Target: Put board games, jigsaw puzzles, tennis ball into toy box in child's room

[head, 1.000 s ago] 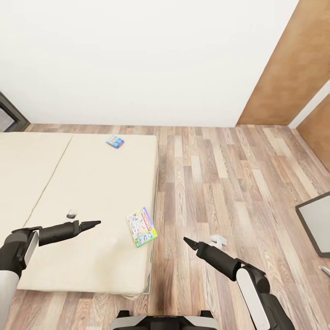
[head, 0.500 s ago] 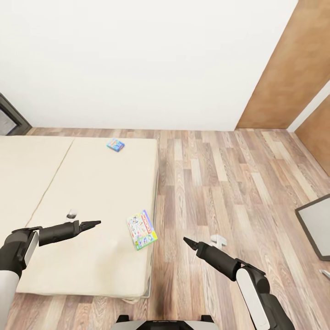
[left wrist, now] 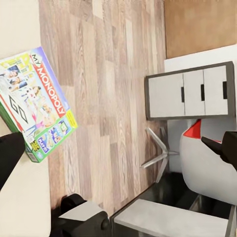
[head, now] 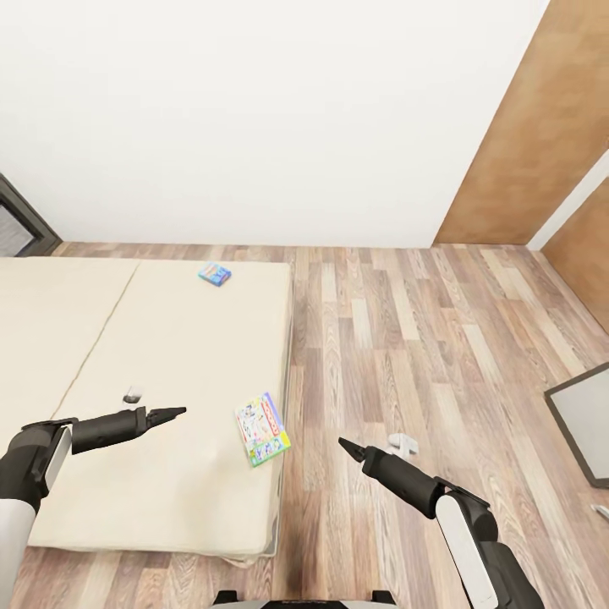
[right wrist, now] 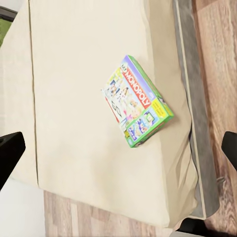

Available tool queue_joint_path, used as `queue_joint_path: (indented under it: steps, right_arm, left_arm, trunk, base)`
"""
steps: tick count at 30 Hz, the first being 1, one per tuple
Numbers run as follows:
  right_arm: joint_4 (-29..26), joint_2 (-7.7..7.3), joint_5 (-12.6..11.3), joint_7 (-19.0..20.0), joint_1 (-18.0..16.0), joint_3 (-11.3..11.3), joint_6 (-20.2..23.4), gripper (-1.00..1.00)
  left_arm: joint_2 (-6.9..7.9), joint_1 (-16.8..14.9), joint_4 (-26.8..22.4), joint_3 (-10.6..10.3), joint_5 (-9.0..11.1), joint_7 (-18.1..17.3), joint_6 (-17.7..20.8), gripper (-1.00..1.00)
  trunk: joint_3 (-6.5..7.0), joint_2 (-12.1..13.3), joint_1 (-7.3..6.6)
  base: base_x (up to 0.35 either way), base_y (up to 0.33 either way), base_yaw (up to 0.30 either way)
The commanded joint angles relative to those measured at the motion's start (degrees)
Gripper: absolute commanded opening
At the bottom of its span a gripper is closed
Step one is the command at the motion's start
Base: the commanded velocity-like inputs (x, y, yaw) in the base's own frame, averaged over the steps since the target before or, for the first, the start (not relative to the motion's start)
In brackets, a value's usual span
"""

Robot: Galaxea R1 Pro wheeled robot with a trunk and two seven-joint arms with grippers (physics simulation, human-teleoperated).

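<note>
I see a white-green Monopoly board game (head: 261,428) near the bed (head: 169,355) edge, a small blue game (head: 215,274) farther off. Both grippers, left gripper (head: 173,413) and right gripper (head: 345,445), appear released, empty.

bed (head: 169,355): left side cut by edge | blue board game (head: 215,274): print too small to read

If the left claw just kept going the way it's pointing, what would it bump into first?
Probably the white-green board game lying near the bed edge: the left gripper points toward it over the mattress. Height is hard to judge, so it might pass just above.
</note>
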Motion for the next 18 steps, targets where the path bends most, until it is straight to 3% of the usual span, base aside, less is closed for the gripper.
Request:
queue_joint_path:
  steps: [1,18]
  right_arm:
    - [0.0,0.07,-0.1,0.2,0.0,-0.2,0.4,1.00]
    - [0.0,0.07,-0.1,0.2,0.0,-0.2,0.4,1.00]
  left_arm:
    - [-0.02,0.0,0.0,0.2,-0.3,-0.4,0.6,1.00]
    - [-0.22,0.0,0.0,0.2,-0.3,-0.4,0.6,1.00]
  trunk:
    - [0.02,-0.1,0.03]
    - [1.61,-0.1,0.03]
  base:
    - [0.000,0.000,0.000]
    - [0.000,0.000,0.000]
